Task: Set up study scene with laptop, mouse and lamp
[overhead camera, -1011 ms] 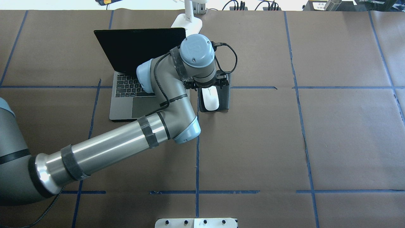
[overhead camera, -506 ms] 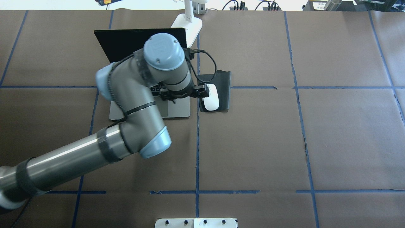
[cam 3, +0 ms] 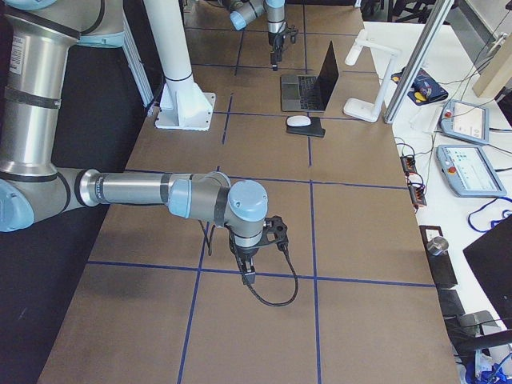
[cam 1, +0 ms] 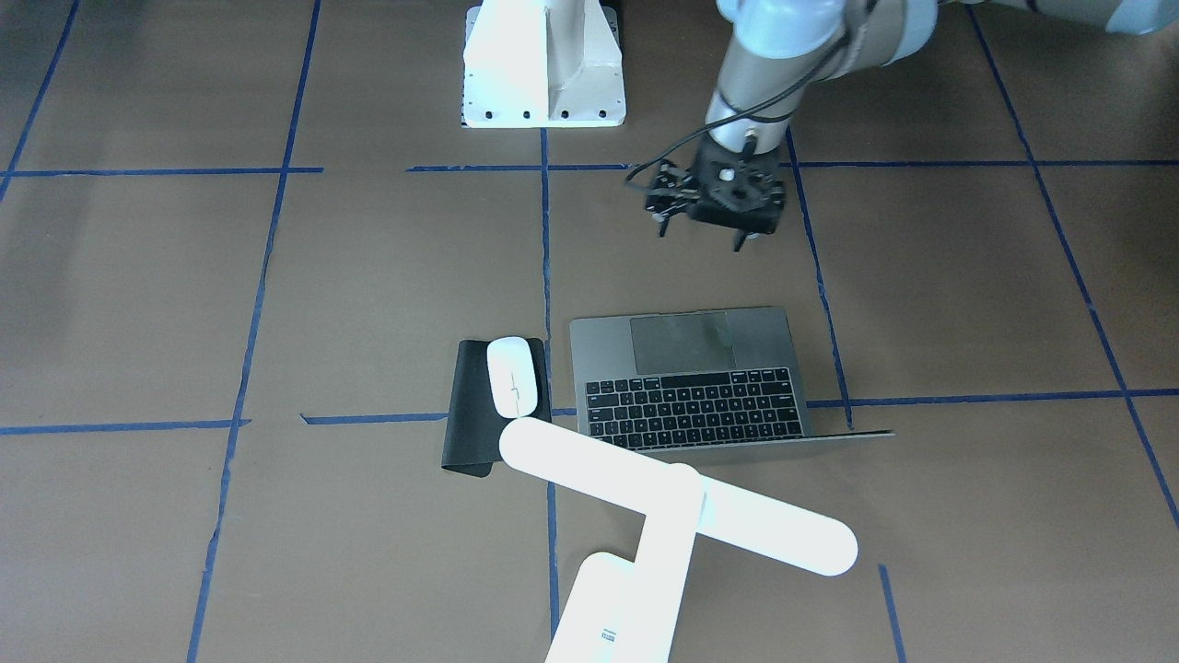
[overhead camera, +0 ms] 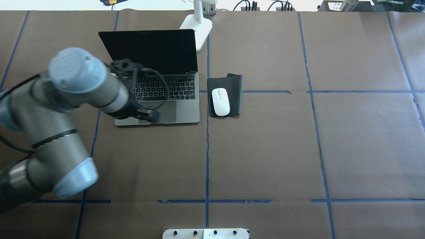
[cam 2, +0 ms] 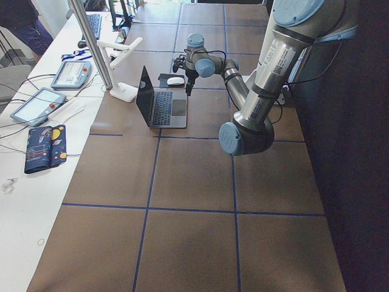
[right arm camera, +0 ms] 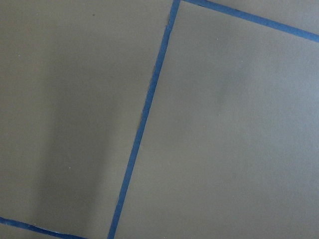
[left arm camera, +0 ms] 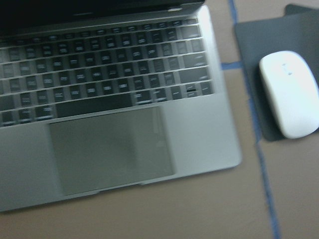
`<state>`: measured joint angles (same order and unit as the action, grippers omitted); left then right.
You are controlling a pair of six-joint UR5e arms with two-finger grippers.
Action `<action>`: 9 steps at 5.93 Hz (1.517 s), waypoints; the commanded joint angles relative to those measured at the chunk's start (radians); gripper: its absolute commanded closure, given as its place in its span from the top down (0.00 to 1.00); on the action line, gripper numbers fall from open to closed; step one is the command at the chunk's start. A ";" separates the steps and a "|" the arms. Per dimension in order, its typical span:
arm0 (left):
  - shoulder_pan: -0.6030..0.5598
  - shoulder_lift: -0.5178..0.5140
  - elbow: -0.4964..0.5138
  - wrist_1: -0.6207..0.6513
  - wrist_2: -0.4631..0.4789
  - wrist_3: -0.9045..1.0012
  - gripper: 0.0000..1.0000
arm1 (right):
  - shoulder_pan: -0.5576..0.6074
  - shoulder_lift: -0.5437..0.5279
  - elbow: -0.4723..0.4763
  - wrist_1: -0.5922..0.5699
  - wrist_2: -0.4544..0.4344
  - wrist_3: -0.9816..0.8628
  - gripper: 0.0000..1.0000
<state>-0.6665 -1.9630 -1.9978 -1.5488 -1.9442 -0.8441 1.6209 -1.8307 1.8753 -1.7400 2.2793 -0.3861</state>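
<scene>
arms point(overhead camera: 43, 109): silver-grey tubes | joint caps point(overhead camera: 77, 65): pale blue, round | cable point(overhead camera: 165, 87): black, looped at wrist

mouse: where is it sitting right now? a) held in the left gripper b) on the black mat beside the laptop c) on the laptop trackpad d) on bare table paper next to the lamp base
B: the mouse lies flat on the black mat, which sits just beside the open laptop.
</scene>
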 commanded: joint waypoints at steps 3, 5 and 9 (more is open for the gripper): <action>-0.474 0.385 -0.063 0.154 -0.231 0.735 1.00 | -0.001 0.002 -0.018 -0.001 0.018 0.016 1.00; -0.772 0.484 0.087 0.145 -0.284 0.947 1.00 | -0.002 0.005 -0.021 -0.003 0.023 0.102 1.00; -0.982 0.619 0.142 0.130 -0.335 1.067 1.00 | -0.039 0.007 -0.022 0.002 0.026 0.104 1.00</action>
<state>-1.6248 -1.3578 -1.8587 -1.4139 -2.2787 0.2254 1.5980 -1.8249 1.8542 -1.7391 2.3047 -0.2824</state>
